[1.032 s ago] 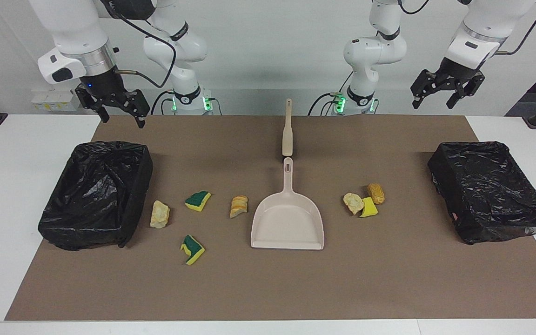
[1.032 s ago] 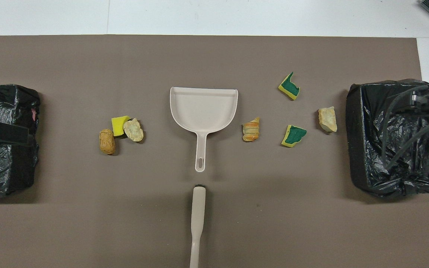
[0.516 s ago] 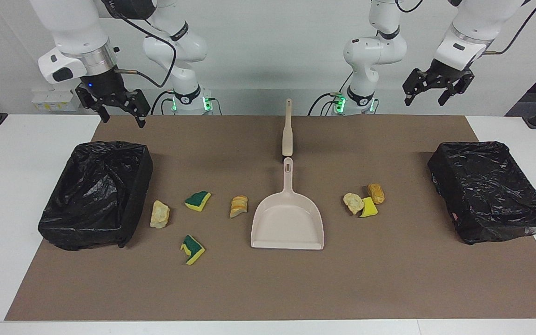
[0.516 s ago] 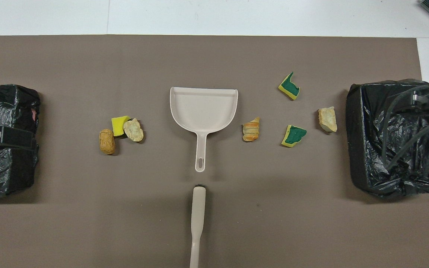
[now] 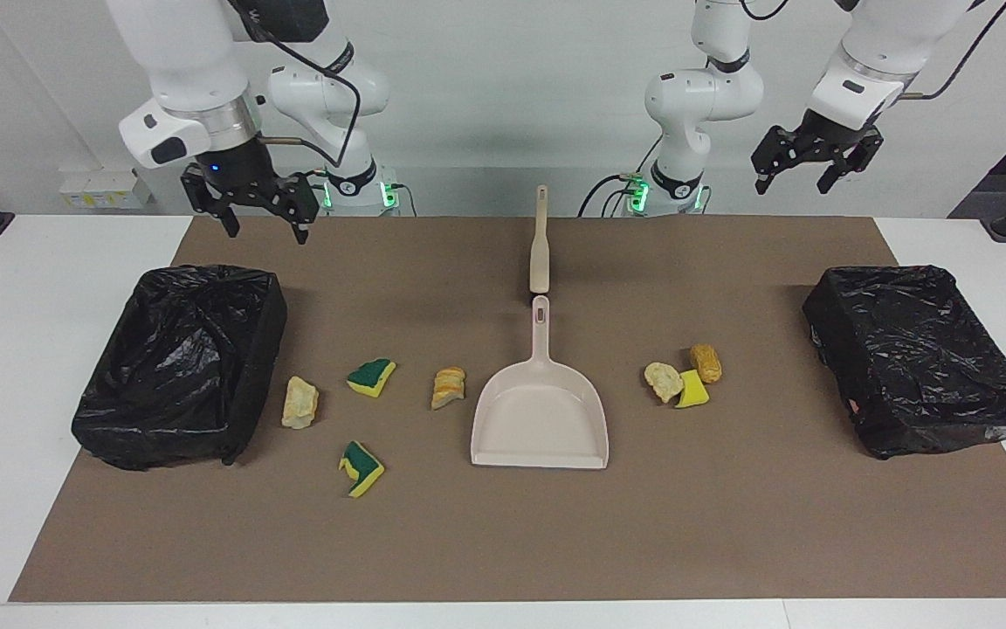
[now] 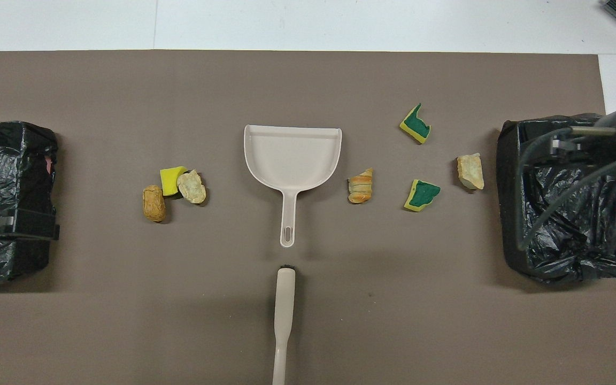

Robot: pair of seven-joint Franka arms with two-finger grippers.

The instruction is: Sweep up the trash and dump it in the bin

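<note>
The trash is lying scattered on the mat (image 5: 503,542) beside the dustpan (image 5: 540,419): three scraps (image 5: 683,377) clustered toward the left arm's end, four (image 5: 363,397) spread toward the right arm's. The dustpan's handle is pointing at the robots, in line with the brush (image 5: 540,245). Both grippers are hanging released and empty, the left gripper (image 5: 802,172) and the right gripper (image 5: 263,218) each near a bin.

Seven scraps (image 5: 450,387) scattered beside dustpan (image 5: 540,418)

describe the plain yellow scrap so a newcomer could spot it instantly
Start at the beige dustpan in the middle of the brown mat. Toward the left arm's end lies a cluster of three scraps touching each other. The plain yellow sponge piece sits between a pale chunk and an orange-brown one; it alone shows no green.
</note>
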